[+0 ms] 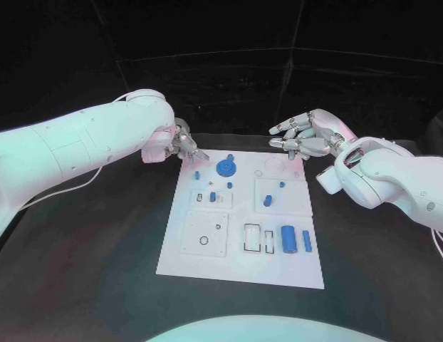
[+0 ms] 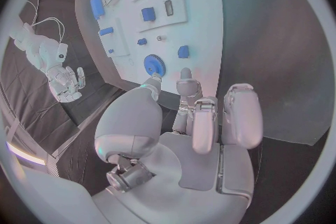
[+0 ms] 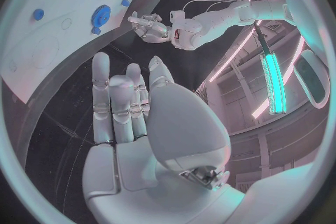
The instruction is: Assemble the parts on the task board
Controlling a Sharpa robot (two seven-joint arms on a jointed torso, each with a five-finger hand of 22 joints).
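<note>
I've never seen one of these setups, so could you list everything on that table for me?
Table: one, black, under everything.
Task board: one, white plate, middle of the table, with outlined recesses.
Gear: one, blue, round, at the board's far end near the left hand.
Cylinder: one, blue, lying at the board's near right part.
Other small parts: several, blue, scattered over the board; exact count is hard to tell.
Cables: white, trailing under both arms.
Left hand: one, silver, at the board's far left corner, holding nothing visible.
Right hand: one, silver, fingers apart, beyond the board's far right corner.
</note>
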